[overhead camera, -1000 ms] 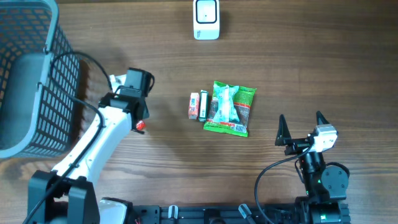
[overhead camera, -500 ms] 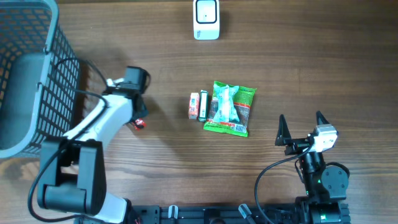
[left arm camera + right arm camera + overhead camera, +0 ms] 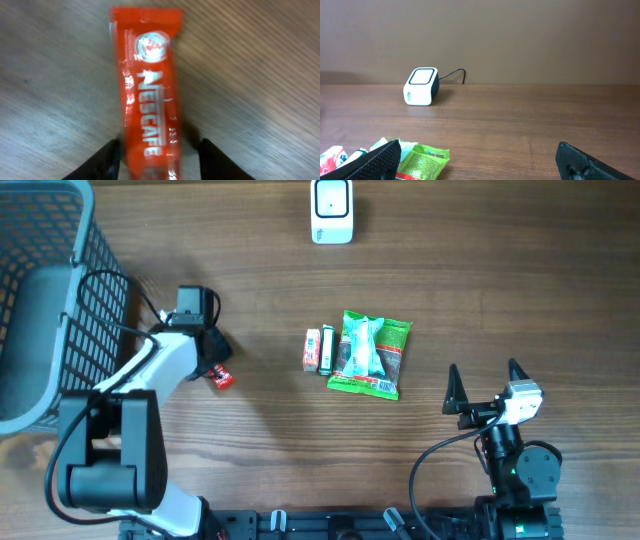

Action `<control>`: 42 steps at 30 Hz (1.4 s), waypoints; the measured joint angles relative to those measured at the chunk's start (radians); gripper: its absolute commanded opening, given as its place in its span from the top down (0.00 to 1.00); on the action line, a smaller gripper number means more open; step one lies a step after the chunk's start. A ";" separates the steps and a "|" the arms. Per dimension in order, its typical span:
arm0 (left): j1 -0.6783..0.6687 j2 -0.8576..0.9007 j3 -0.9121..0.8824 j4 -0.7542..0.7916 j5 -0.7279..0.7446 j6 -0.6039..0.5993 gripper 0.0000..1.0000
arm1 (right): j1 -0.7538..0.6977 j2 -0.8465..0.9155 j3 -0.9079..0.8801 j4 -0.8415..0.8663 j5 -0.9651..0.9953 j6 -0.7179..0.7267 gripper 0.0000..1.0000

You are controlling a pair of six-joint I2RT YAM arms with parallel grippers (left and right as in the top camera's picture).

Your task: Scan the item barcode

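Jaws on the left gripper are partway open, one dark finger on each side of the near end of a red Nescafé sachet. From the wrist camera there's a sliver of table showing between the sachet and the right-hand finger, so it looks like it's straddling the sachet rather than pinching it. The sachet looks to be lying flat on the wood, logo side up, running straight away from the gripper.

From above, that sachet is over on the left half of the table, just beside the left gripper and a little way right of the dark wire basket in the left corner. It's well apart from the white scanner, which sits up at the far edge near the middle.

Middle of the table has a little cluster: a green snack packet with a thin dark-green pack and a small orange pack right up against its left side.

The right gripper is parked low on the right side, fingers spread as wide as they go, holding nothing. Its wrist camera looks across the wood at the scanner with the cable trailing behind it, and the edge of the green packet pokes in at the bottom left.
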 measured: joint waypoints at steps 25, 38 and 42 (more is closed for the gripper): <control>-0.062 -0.157 0.029 0.269 1.087 -0.010 0.96 | 0.000 0.000 0.000 0.000 0.000 0.000 0.00; -0.145 -0.201 0.082 0.250 0.916 -0.043 0.00 | 0.000 0.000 0.000 0.000 0.000 0.000 0.00; -0.143 -0.341 0.164 0.084 0.728 -0.029 0.00 | 0.000 0.000 0.000 0.000 0.000 0.000 0.00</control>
